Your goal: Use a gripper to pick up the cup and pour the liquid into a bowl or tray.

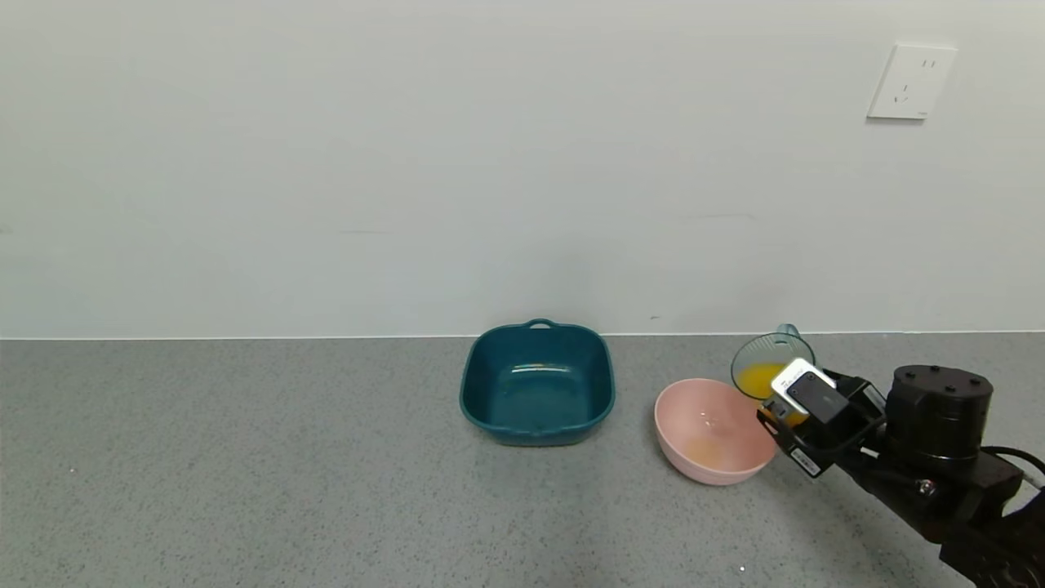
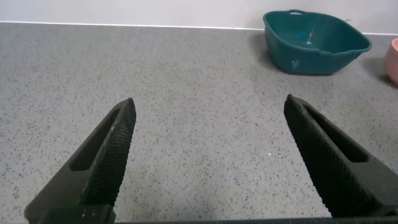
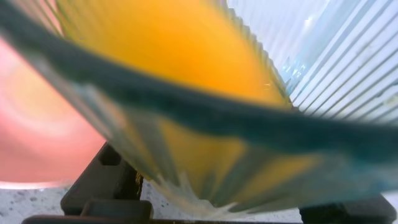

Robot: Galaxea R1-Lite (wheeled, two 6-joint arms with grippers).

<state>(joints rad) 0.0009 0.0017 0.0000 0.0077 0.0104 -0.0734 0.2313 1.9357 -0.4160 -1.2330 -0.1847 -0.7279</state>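
Observation:
My right gripper is shut on the pale blue-green ribbed cup and holds it tilted toward the pink bowl, its mouth over the bowl's right rim. Orange liquid lies in the low side of the cup. A thin orange film shows at the bowl's bottom. In the right wrist view the cup and its liquid fill the picture, with the pink bowl beside them. My left gripper is open and empty above bare counter, out of the head view.
A dark teal square tray stands left of the pink bowl, near the wall; it also shows in the left wrist view. The grey speckled counter runs to a white wall with an outlet at the upper right.

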